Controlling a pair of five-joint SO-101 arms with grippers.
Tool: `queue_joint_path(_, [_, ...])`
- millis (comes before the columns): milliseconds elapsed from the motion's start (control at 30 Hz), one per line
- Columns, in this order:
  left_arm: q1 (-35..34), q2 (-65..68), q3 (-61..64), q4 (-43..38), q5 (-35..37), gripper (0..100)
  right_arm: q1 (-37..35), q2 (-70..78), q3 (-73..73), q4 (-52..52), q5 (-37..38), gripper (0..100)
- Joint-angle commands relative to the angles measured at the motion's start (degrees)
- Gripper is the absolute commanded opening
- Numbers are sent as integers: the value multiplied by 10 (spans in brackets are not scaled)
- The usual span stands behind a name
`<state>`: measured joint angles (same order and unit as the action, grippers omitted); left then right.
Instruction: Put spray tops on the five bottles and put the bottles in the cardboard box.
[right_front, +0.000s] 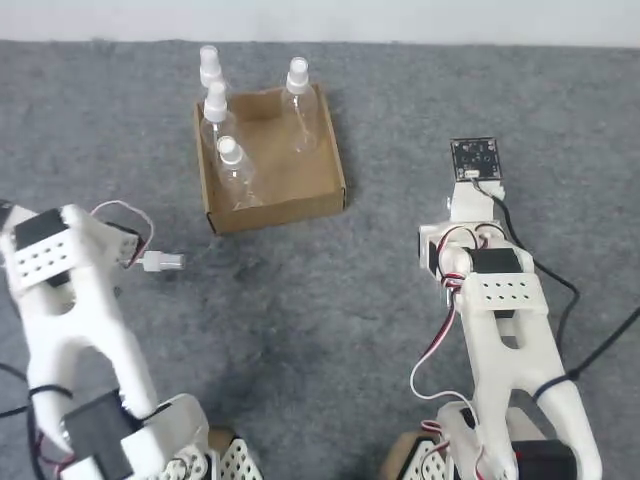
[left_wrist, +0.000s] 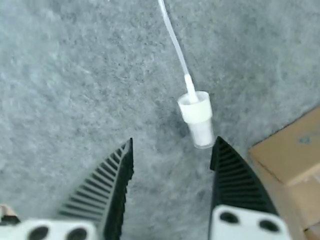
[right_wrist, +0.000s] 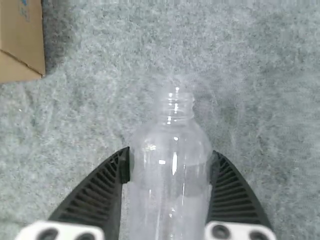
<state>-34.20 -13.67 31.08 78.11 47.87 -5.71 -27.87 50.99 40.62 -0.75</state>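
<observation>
High view: four capped bottles (right_front: 232, 175) at cardboard box (right_front: 280, 212); one spray top (right_front: 163, 262) lies on carpet (right_front: 330, 320), apart from box.
Left wrist view: left claw (left_wrist: 173, 145) spread wide, empty; spray top (left_wrist: 196, 117) just past tips, nearer one finger.
Right wrist view: right claw (right_wrist: 170, 151) clamps one uncapped bottle (right_wrist: 172, 135).

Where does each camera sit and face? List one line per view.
High view: fixed above, looking down on the table, box, left arm and right arm.
Left wrist view: on that arm, looking past open fingers at a spray top.
Right wrist view: on that arm, past fingers shut on an uncapped bottle.
Shared: all three show the box.
</observation>
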Motion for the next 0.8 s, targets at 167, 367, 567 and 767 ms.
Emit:
queue_joint_path(167, [-3, -4, -27, 5, -45, 232, 7, -23, -14, -18, -2, 118])
queue_joint_path(367, [-3, -4, -25, 4, -107, 232, 7, -23, -14, -18, -2, 118])
queue_joint_path(567, [-4, -3, -18, 3, -246, 232, 7, -23, -14, -18, -2, 118])
queue_joint_path(767, [-3, -3, -15, 3, -278, 232, 6, -23, -14, -18, -2, 118])
